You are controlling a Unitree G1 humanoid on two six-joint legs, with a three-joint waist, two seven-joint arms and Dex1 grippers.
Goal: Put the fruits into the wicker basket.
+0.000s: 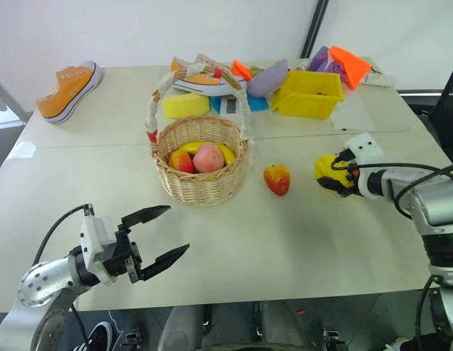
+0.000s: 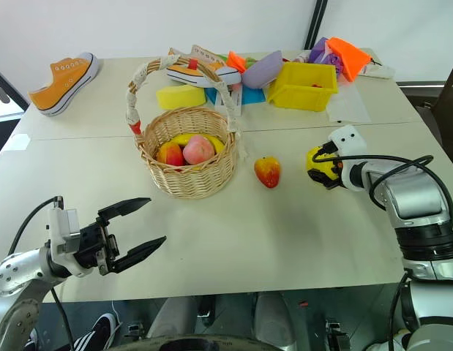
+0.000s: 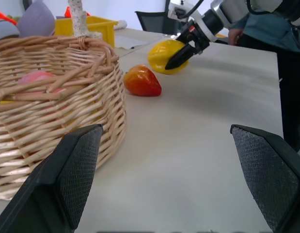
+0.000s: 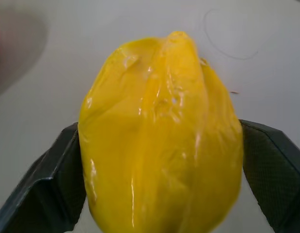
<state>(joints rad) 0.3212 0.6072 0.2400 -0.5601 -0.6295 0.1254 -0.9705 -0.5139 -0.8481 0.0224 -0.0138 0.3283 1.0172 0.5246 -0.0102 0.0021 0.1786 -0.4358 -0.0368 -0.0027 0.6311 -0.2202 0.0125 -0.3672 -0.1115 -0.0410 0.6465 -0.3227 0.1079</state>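
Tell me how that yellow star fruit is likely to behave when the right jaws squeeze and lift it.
The star fruit looks glossy and smooth, so it may slip if gripped lightly. Its ridges give the right gripper uneven faces, so it could twist between the jaws. It looks like a hollow plastic toy, probably light, and being rounded it may roll on the table if nudged.

Yellow star fruit (image 4: pixel 162 141) & red-orange fruit (image 1: pixel 276 179) on table, right of wicker basket (image 1: pixel 203 170).

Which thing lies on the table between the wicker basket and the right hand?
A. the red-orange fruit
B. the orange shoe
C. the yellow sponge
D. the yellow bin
A: the red-orange fruit lies on the bare table between the wicker basket and the right hand.
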